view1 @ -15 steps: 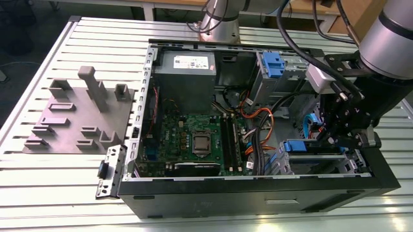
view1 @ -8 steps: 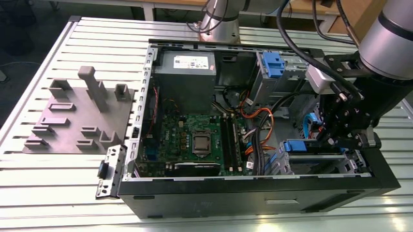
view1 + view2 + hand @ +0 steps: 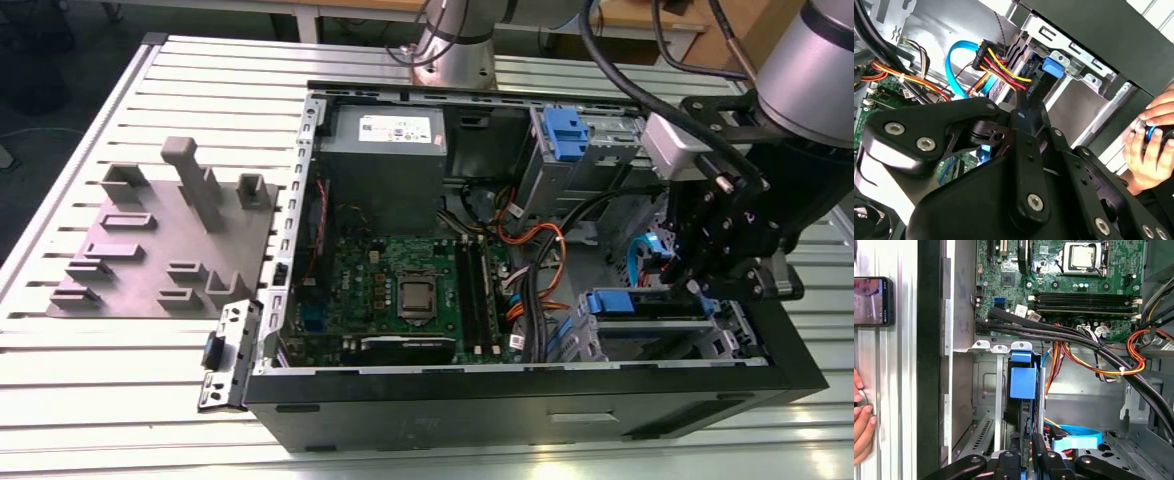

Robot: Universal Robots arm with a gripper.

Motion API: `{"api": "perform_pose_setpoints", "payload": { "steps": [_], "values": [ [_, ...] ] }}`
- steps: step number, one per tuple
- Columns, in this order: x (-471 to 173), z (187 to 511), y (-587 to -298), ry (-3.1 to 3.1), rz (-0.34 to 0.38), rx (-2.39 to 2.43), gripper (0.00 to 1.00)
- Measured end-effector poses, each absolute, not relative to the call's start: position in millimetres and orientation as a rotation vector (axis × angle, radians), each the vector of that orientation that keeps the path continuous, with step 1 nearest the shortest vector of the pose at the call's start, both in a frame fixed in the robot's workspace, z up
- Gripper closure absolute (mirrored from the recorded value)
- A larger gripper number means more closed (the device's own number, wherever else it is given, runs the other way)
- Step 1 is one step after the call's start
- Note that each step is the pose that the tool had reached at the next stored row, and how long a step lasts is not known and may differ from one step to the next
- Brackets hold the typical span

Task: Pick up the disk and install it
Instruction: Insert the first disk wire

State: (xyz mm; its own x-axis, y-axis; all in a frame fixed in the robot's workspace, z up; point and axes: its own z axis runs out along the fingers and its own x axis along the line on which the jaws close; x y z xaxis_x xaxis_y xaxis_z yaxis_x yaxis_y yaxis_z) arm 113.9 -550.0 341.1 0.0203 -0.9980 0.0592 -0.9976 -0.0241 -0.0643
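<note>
Disk (image 3: pixel 1023 382) on edge, lengthwise in bay (image 3: pixel 985 385)

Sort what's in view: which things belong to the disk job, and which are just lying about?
Job: disk, edge-on in the drive cage; drive cage; gripper beside the disk.
Lying about: power supply, motherboard, grey fixture block, phone, a person's hand.

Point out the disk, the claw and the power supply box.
disk (image 3: pixel 1022 382): first wrist view, blue carrier tab.
claw (image 3: pixel 727 275): exterior view, black body over the drive bay.
power supply box (image 3: pixel 387 150): exterior view, grey top face.
</note>
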Motion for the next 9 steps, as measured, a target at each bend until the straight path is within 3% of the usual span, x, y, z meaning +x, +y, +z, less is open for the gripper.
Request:
{"api": "perform_pose_setpoints", "payload": {
  "steps": [5, 7, 9],
  "values": [
    [113.9, 341.9, -550.0, 2.192, -0.136, -2.241, 0.77],
    [113.9, 342.0, -550.0, 2.192, -0.136, -2.241, 0.89],
    [113.9, 342.0, -550.0, 2.192, -0.136, -2.241, 0.89]
  ]
}}
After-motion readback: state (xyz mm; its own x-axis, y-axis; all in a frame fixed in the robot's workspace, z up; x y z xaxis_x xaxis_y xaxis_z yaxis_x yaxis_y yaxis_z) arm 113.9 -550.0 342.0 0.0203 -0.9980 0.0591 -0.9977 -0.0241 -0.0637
